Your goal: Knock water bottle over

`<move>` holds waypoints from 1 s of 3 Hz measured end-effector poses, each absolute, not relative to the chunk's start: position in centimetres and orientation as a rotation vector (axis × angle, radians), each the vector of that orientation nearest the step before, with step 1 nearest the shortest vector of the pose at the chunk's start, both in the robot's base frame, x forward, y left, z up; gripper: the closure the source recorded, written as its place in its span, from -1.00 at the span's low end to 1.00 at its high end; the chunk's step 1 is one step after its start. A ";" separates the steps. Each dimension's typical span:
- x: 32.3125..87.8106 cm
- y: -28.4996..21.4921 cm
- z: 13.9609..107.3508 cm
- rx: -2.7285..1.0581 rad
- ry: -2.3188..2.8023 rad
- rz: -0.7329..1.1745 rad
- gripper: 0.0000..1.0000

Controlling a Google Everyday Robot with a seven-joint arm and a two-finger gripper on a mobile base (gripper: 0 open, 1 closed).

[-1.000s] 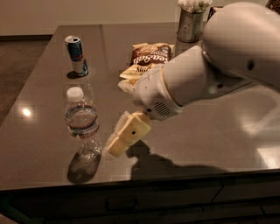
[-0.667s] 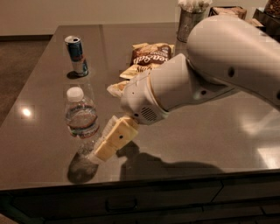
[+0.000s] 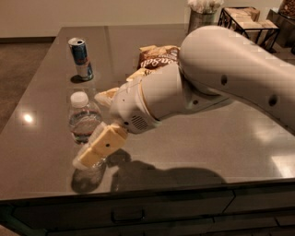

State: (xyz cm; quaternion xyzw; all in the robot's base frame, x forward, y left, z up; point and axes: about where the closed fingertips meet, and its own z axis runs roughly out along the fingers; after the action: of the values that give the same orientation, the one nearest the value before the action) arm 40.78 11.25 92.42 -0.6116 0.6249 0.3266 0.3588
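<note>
The water bottle (image 3: 83, 120) stands up near the front left corner of the tabletop (image 3: 221, 152), with its white cap on and water inside. The claw (image 3: 88, 130) is spread apart, and one finger lies across the bottle's lower part. A drink can (image 3: 81, 57) stands near the far left corner.

Dim, warm light. A dark glossy worktop (image 3: 198, 152) catches pale glints, with drawers (image 3: 124, 213) below its front edge. Brown floor (image 3: 23, 64) on the left, a pale wall (image 3: 92, 14) behind, and a black wire rack (image 3: 244, 20) far right. The end effector (image 3: 97, 150) sits low over the worktop's front left.
</note>
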 end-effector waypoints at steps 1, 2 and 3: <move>40.7 12.5 93.1 -1.562 1.583 0.882 -0.30; 41.1 12.8 93.9 -1.542 1.565 0.902 0.17; 42.3 11.8 95.7 -1.557 1.588 0.861 0.63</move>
State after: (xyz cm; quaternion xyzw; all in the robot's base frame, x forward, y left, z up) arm 42.30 11.83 95.68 -0.6067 0.6188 0.3355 0.3693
